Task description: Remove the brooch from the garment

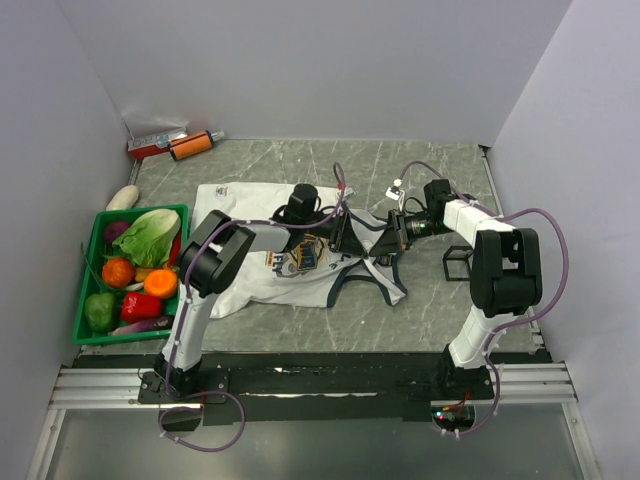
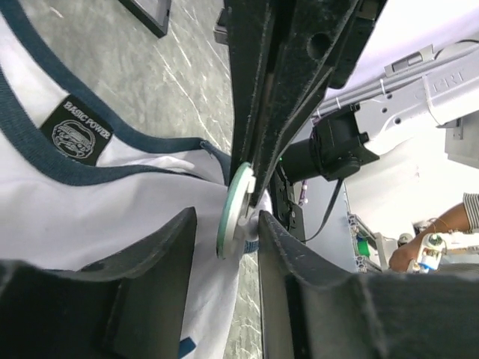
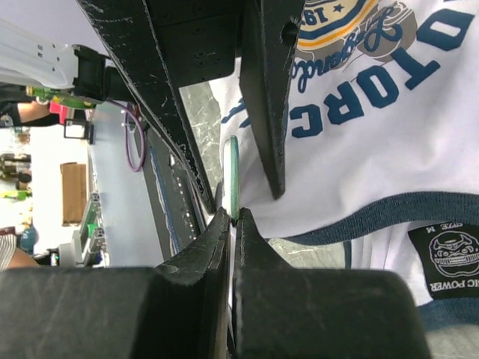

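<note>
Two grippers meet over the jersey [image 1: 250,212], which lies flat and a little wrinkled in the middle of the table [image 1: 430,300]. The brooch [image 2: 233,209] is a thin round disc, pale green with a white side, and it stands on its edge just above the navy neck trim.

The right gripper [image 3: 233,217] is closed tight on the rim of the brooch, with both fingertips pressed on the disc. In the left wrist view, its black fingers come down from above and pinch the disc at its upper edge.

The left gripper [image 2: 224,224] has its jaws apart, one finger on each side of the brooch. On one side there is a clear gap between the finger and the disc. The other finger is just beside the disc, and I cannot tell if it touches.

White cloth bunches up toward the back of the brooch. Whether the pin is in the cloth cannot be seen.

A black label [image 2: 76,137] sits inside the neck, near the brooch. The blue and gold print [image 3: 352,45] is just beside the disc on the other side.

At the left edge of the table stands a green basket [image 1: 88,275] with vegetables [image 1: 150,232], well apart from the grippers.
</note>
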### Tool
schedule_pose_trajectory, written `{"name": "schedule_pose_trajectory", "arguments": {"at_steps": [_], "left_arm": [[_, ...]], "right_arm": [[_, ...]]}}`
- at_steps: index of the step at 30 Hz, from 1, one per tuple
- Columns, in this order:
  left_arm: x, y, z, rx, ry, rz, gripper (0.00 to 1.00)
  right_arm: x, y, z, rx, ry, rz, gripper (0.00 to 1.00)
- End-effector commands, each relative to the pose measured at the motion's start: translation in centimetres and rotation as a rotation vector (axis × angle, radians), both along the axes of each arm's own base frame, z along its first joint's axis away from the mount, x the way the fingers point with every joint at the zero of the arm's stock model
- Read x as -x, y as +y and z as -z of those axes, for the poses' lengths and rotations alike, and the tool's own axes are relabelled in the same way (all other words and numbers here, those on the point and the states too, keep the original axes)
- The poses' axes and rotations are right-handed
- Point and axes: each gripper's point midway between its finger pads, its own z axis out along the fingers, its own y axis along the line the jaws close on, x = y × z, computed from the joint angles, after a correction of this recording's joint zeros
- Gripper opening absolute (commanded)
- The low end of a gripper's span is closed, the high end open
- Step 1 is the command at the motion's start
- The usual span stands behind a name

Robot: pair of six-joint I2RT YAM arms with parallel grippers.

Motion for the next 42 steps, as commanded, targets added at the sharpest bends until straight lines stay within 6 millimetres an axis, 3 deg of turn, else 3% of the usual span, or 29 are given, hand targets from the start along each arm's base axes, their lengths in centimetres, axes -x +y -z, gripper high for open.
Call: {"name": "schedule_pose_trajectory", "arguments": {"at_steps": [1, 6, 10, 17, 34, 42], "left_arm": [[-1.8, 0.4, -2.8, 0.048, -0.085, -0.042, 0.46], [-2.7, 0.5, -2.9, 0.019, -0.104, -0.09, 0.45], [-1.9, -0.1, -2.4, -0.004, -0.105, -0.068, 0.41], [-0.9, -1.1, -3.1, 0.022, -0.124, -0.033, 0.46], [0.5, -1.1, -3.6, 0.041, -0.103, 0.01, 0.28], [0.3, -1.5, -2.4, -0.015, -0.072, -0.03, 0.15]], "right_arm": [[-0.9, 0.0, -0.8, 0.011, -0.002, 0.024, 0.0], [-0.9, 0.4, -0.5, 0.014, 0.0, 0.019, 0.0], [-1.1, 0.6, -0.6, 0.009, -0.005, 0.016, 0.0], [-0.7, 0.3, -0.5, 0.032, -0.032, 0.004, 0.0], [0.7, 0.2, 0.3, 0.066, -0.062, -0.013, 0.0], [1.3, 0.8, 0.1, 0.1, -0.151, -0.047, 0.0]]}}
